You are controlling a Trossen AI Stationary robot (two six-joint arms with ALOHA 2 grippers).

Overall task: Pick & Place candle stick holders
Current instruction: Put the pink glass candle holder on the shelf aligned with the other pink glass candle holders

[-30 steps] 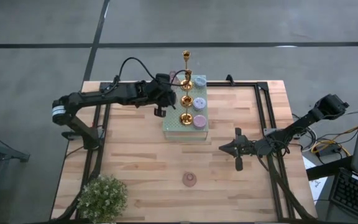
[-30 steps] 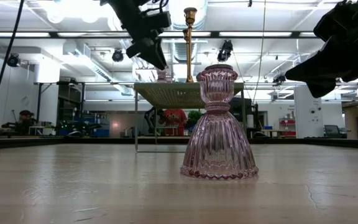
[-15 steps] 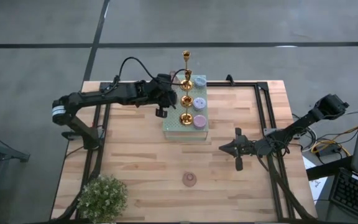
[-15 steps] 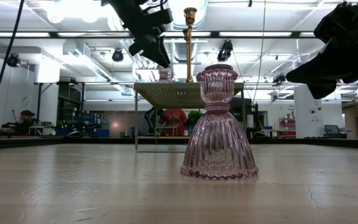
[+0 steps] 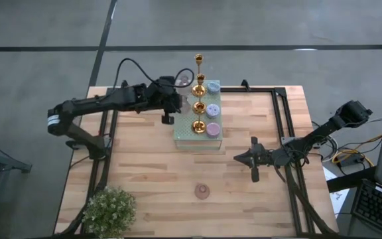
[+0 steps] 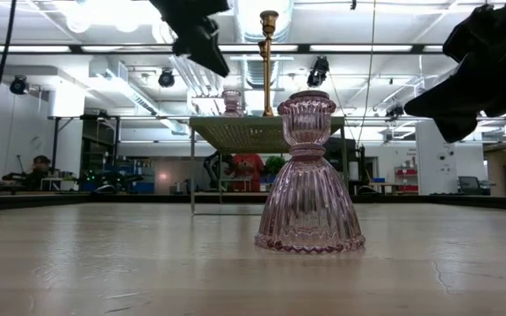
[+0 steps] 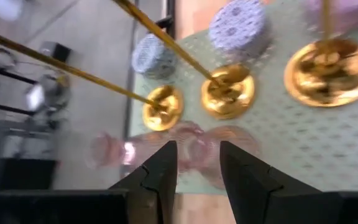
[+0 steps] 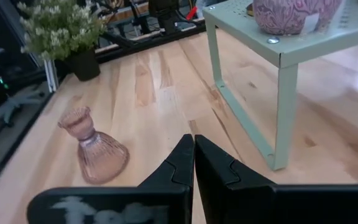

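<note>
1. Potted plant (image 5: 108, 209): stands at the near-left corner of the worktop (image 5: 144, 166). It matches the earlier frame.
2. Left gripper (image 5: 168, 109): hangs just off the left side of the green perforated block (image 5: 191, 137), near the far edge. Its fingers (image 7: 160, 171) stand moderately apart and hold nothing. A second ago it sat over the block's left margin. It has since drawn back toward the left edge and shows higher in the low view.
3. Block: carries three gold holders (image 7: 227, 93), three lavender holders (image 7: 240, 26) and two pink glass holders (image 6: 232, 103). Those glass holders stand upright on the left margin, now uncovered by the gripper.
4. Step in hand, as judged: withdrawing after a placement. To do it well, keep the fingers at their present width and retreat up and away from the block, clear of the slim gold stems. Do not turn toward the next piece until well clear.
5. Third pink glass holder (image 5: 203, 192): upright near the near edge, midway along it, unmoved and not yet collected.
6. Right gripper (image 5: 247, 158): waits right of centre, fingers closed and empty, unchanged.
</note>
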